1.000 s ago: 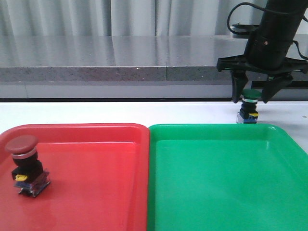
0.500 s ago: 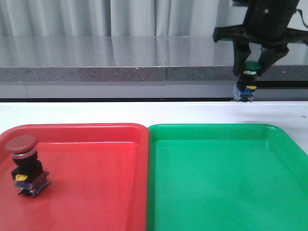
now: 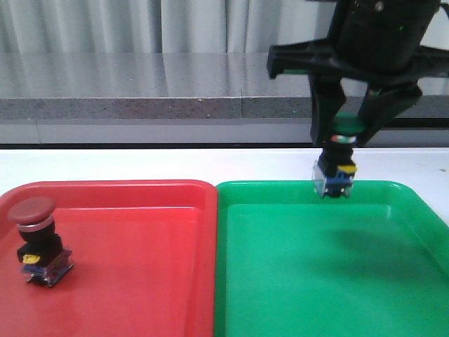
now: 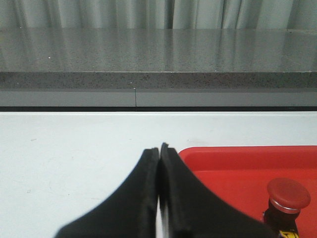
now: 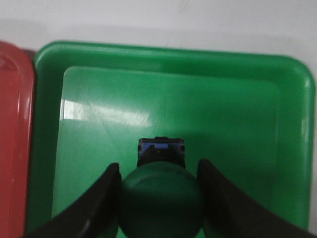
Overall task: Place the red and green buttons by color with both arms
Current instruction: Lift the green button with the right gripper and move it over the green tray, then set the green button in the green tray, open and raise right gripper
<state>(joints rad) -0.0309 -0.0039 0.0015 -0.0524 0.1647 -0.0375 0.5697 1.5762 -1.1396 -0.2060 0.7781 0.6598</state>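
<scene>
My right gripper (image 3: 344,137) grasps the green button (image 3: 335,172) above the green tray (image 3: 421,281); my left gripper (image 4: 159,153) is clenched empty.

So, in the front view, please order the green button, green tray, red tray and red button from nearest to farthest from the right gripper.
1. Green button, held in the right gripper.
2. Green plastic tray, just below.
3. Red plastic tray, to the left.
4. Red button, far left in it.

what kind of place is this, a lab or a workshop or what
Probably a robot lab or test bench. A plain white table holds only a red tray and a green tray set side by side, a grey stone-like ledge and pale curtains stand behind, and black robot arms work over it.
</scene>
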